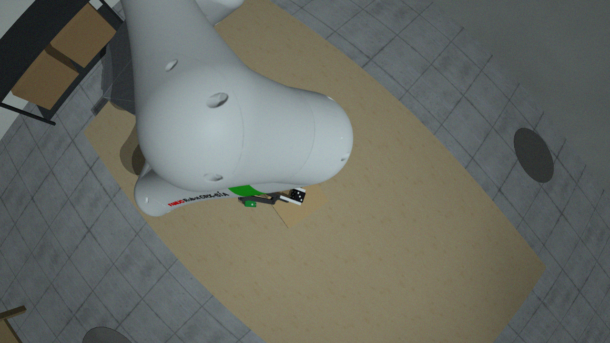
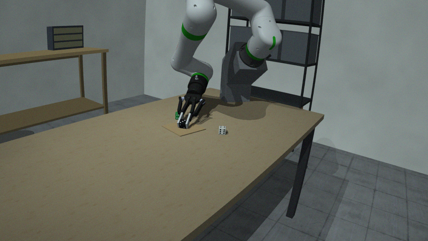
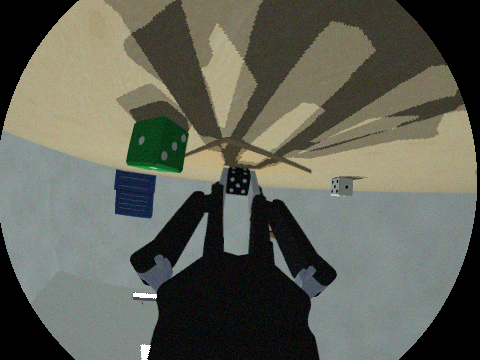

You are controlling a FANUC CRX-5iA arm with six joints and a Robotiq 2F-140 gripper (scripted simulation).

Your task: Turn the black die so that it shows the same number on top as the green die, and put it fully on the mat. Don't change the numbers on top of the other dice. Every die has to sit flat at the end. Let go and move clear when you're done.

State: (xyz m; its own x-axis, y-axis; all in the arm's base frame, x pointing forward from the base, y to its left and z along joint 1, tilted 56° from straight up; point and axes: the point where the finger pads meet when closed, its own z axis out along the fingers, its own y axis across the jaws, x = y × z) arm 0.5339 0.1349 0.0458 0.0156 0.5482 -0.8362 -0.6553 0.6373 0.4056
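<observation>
My gripper (image 1: 295, 196) (image 2: 183, 122) (image 3: 238, 177) is shut on the black die, held between its pale fingertips. The black die (image 1: 298, 196) (image 2: 182, 124) (image 3: 238, 182) is over the thin square mat (image 1: 291, 217) (image 2: 180, 132); it looks tilted in the exterior view. Whether it touches the mat I cannot tell. Its face towards the top camera shows several pips. The green die (image 1: 249, 204) (image 2: 177, 115) (image 3: 157, 145) stands on the table behind the mat, partly hidden by the gripper; one pip shows from above. The white die (image 2: 222, 130) (image 3: 342, 186) stands right of the mat in the exterior view.
The arm (image 1: 238, 127) (image 2: 196, 26) covers much of the table (image 1: 383, 256) (image 2: 119, 167) in the top view and hides the white die there. The green die is close beside the gripper's linkage. A shelf rack (image 2: 311, 45) stands behind the robot base.
</observation>
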